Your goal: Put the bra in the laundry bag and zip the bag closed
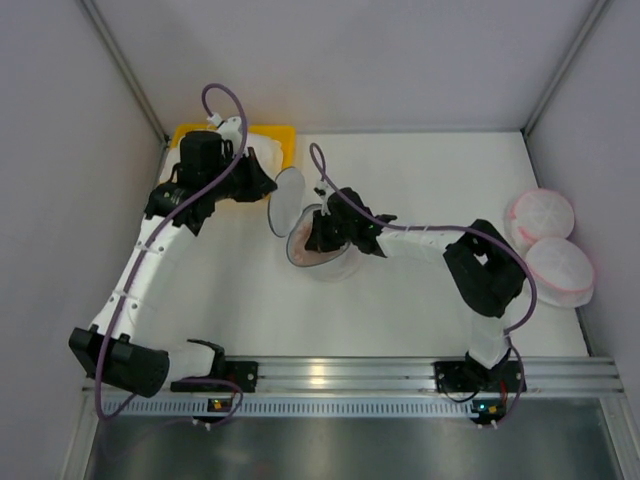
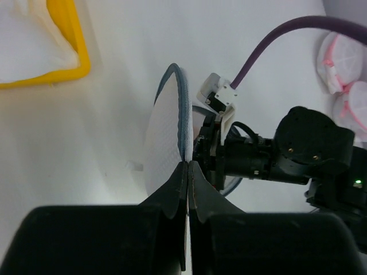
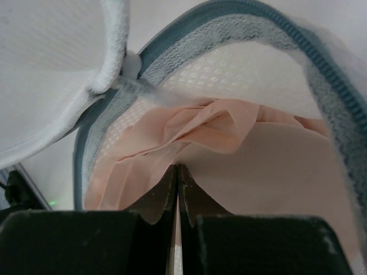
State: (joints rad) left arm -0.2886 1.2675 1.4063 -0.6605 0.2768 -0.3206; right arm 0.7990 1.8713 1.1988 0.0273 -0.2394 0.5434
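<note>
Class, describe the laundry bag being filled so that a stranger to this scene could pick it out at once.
Start midway across the white table, between the yellow tray at back left and two round pouches at right. There lies the laundry bag, open like a clamshell, pink bra inside. Unlike those pink-rimmed pouches, its zipper rim is grey.
</note>
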